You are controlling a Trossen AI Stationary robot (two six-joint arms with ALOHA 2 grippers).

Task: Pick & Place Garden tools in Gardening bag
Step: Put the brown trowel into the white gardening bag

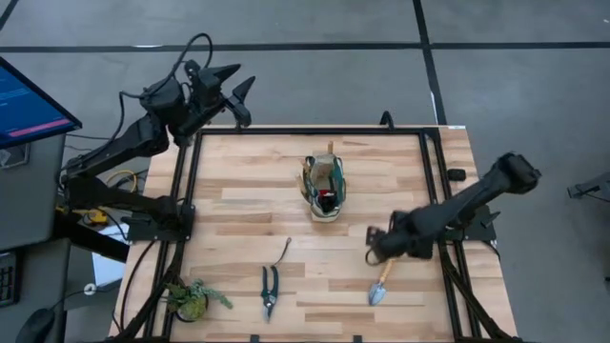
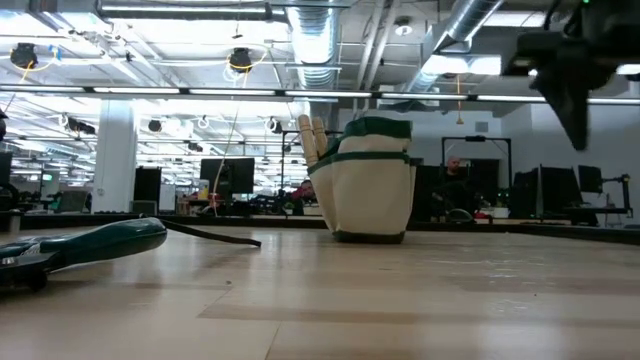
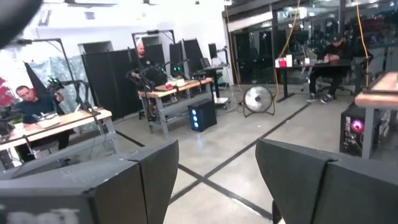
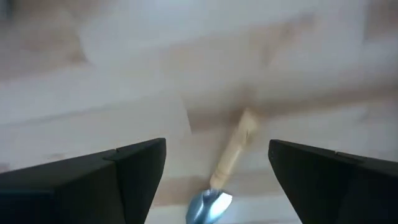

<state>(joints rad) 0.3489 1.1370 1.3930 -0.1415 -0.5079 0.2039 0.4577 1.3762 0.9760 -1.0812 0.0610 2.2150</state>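
Right gripper (image 1: 378, 250) hangs partly open just above the trowel (image 1: 381, 283) near the table's front edge, prob lining up a grab. Left gripper (image 1: 232, 88) parked off-table, also open. Gardening bag (image 1: 325, 189) sits mid-table.

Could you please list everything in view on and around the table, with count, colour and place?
Gardening bag: one, cream with green trim, table centre, tools inside.
Trowel: one, wooden handle, silver blade, near right gripper.
Pruning shears: one, dark, front edge.
Hooked tool: one, thin, dark, beside the shears.
Plant clump: one, green, front-left corner.
Monitor: one, blue screen, left of table.
Left gripper: open, off the table's back-left corner.
Right gripper: open, above the trowel.
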